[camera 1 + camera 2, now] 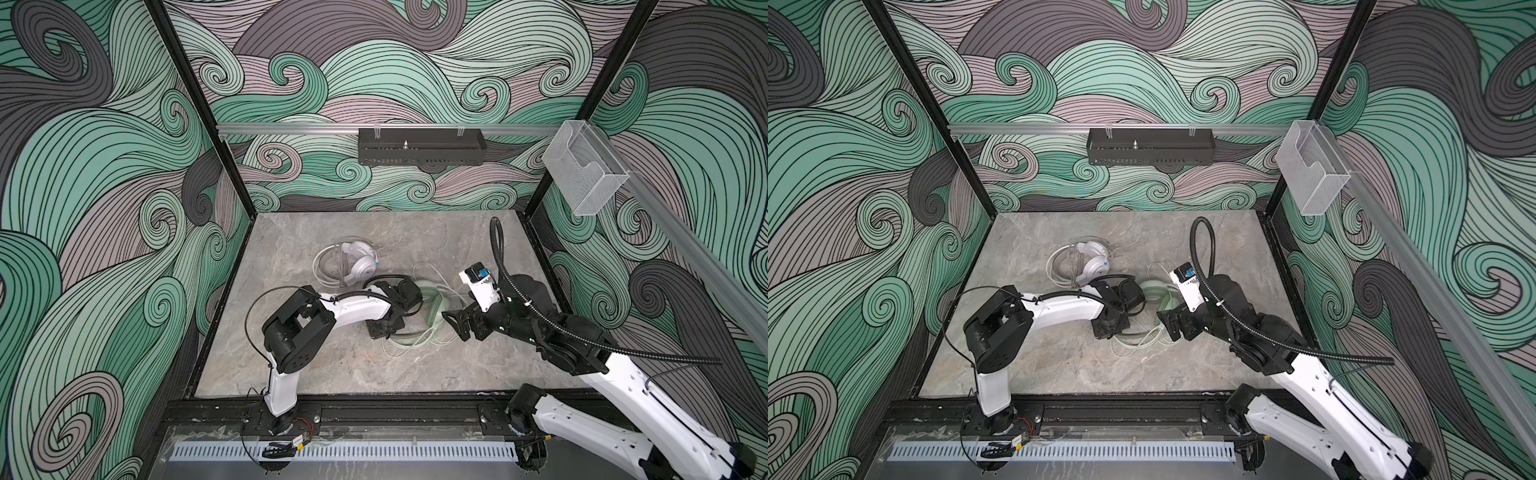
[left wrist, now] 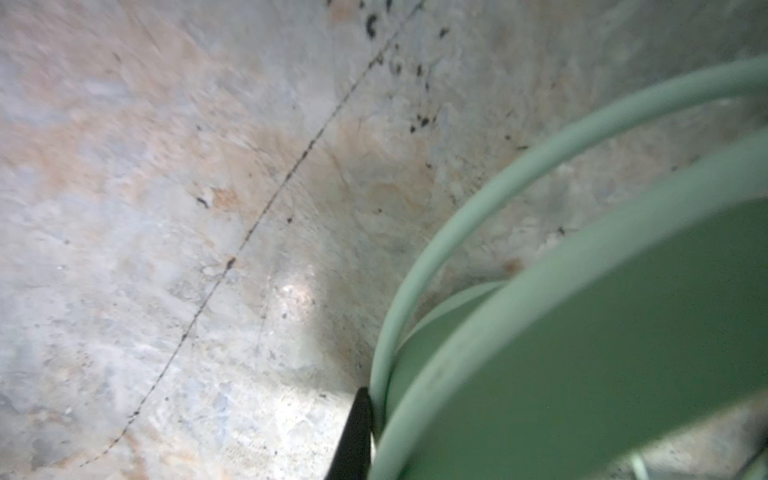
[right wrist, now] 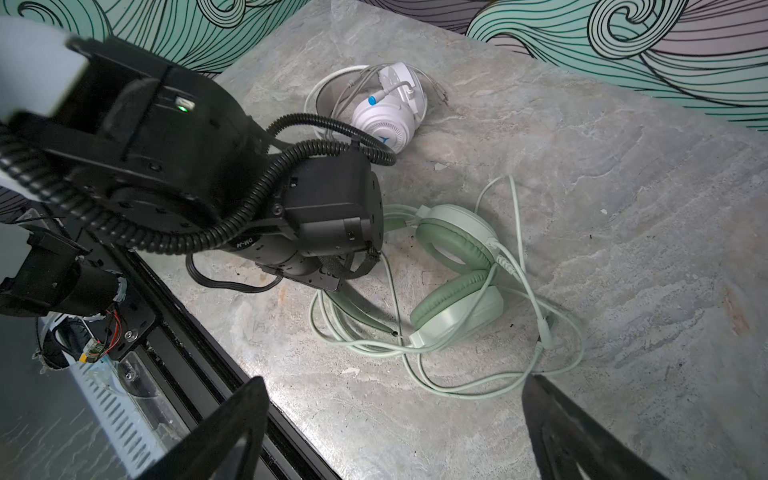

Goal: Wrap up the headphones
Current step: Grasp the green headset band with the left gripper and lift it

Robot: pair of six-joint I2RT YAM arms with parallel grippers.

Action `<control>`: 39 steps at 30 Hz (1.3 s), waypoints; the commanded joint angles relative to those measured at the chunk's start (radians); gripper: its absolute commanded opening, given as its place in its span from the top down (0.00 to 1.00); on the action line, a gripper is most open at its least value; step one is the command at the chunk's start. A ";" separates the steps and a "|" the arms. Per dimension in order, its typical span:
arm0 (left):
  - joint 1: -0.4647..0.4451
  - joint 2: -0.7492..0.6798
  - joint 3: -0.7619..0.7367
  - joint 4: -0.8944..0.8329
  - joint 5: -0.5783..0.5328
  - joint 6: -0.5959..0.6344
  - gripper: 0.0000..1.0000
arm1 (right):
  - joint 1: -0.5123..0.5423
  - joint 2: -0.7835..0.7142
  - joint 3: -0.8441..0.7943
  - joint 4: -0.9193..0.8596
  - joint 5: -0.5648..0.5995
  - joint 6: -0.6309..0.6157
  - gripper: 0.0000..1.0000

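The pale mint green headphones (image 3: 453,245) lie mid-table with their long cable (image 3: 478,388) in loose loops around them; both top views show them (image 1: 430,305) (image 1: 1152,291). My left gripper (image 1: 386,328) is down on them, shut on the green headband (image 2: 602,332). One black finger (image 2: 355,436) presses beside a cable strand, and the other finger is hidden. My right gripper (image 3: 397,380) hangs open above the table just short of the cable loops, holding nothing; it also appears in a top view (image 1: 455,326). The white headphones (image 1: 359,259) (image 3: 388,112) rest farther back with their cable coiled.
A black tray (image 1: 419,151) hangs on the back rail. A grey mesh basket (image 1: 582,174) sits on the right rail. The black frame rail (image 1: 374,409) and a white slotted duct (image 1: 345,451) run along the front edge. Patterned walls close in three sides.
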 commanded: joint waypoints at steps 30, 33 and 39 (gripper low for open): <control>-0.147 -0.078 1.098 -0.800 -0.728 0.722 1.00 | -0.103 -0.072 0.287 -0.105 -0.077 -0.071 0.04; -0.147 -0.156 1.030 -0.711 -0.703 0.804 1.00 | -0.102 -0.107 0.296 -0.103 -0.079 -0.166 0.03; -0.145 -0.309 0.875 -0.545 -0.673 0.922 1.00 | -0.105 -0.137 0.249 -0.102 -0.087 -0.186 0.01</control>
